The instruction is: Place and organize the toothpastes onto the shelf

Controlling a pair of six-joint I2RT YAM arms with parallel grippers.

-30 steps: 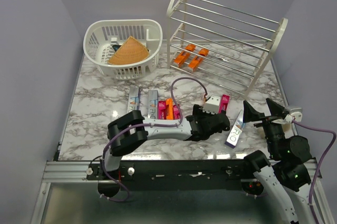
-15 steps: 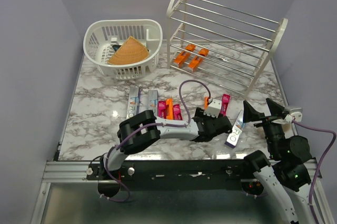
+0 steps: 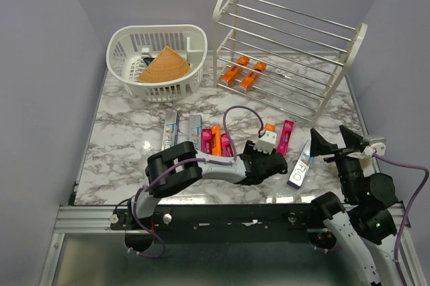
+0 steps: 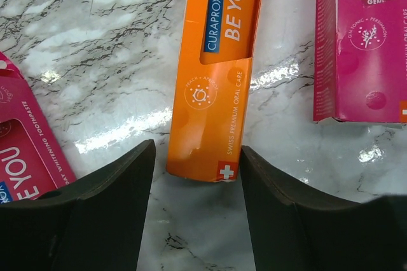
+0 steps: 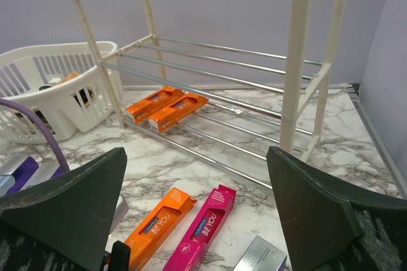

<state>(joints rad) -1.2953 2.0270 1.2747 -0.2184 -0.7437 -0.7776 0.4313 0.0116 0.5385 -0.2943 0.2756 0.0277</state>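
Observation:
An orange toothpaste carton (image 4: 213, 80) lies flat on the marble, its near end just inside my left gripper (image 4: 197, 151). The jaws stand open on either side of that end, with a gap on the left. From above, the left gripper (image 3: 264, 148) sits right below this orange carton (image 3: 269, 127), beside a pink carton (image 3: 286, 134) and a silver one (image 3: 300, 163). More toothpastes (image 3: 201, 135) lie in a row to the left. Two orange cartons (image 3: 242, 75) rest on the bottom tier of the shelf (image 3: 289, 48). My right gripper (image 3: 334, 139) hovers open and empty at the right.
A white slotted basket (image 3: 124, 48) holding a tan woven cone (image 3: 163, 66) stands at the back left. Pink cartons (image 4: 362, 48) flank the orange one in the left wrist view. The left arm's purple cable (image 3: 232, 115) arches over the cartons.
The left gripper's jaws have narrowed around the orange carton's end, and the gripper has drawn back slightly toward the near left, uncovering the carton. The right arm has not moved.

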